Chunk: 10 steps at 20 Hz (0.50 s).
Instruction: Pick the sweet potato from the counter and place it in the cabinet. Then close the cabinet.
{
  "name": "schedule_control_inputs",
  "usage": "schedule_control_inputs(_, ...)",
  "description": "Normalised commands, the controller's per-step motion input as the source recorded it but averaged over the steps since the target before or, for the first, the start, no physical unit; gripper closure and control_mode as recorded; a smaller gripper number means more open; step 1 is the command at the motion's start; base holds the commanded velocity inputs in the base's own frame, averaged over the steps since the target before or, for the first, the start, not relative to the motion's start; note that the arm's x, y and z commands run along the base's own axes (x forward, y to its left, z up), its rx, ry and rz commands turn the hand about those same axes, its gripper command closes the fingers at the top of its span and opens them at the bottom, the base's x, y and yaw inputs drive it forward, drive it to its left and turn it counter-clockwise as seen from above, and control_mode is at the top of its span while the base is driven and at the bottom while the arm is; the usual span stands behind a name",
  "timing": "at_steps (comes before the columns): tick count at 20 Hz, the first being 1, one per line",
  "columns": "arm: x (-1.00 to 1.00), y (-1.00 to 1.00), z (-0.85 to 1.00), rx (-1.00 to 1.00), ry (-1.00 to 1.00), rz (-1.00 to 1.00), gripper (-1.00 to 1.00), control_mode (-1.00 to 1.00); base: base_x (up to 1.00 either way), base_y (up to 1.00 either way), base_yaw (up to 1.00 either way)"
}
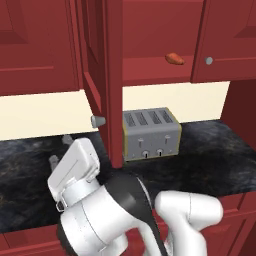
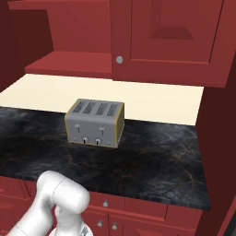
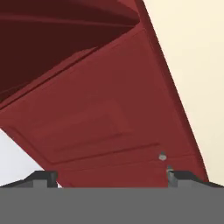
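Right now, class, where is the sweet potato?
In the left base view, the sweet potato lies on the open cabinet's red shelf, upper right, above the toaster and left of a closed door's grey knob.

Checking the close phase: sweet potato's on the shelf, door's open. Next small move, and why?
Probably push the open door toward shut. The sweet potato already lies on the cabinet shelf, the gripper is open and empty, and the hand view faces the door panel close up near its knob. Whether the fingers touch the door yet, I cannot tell.
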Motion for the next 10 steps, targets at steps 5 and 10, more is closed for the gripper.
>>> schedule_control_inputs(5,0.44,0.32,0.00,-0.18,-0.02,-0.67,-1.00,-1.00,0.00,0.00,0.00)
schedule_control_inputs(10,0.26,-0.14,0.00,-0.01,-0.06,-0.74,-1.00,-1.00,0.00,0.00,0.00)
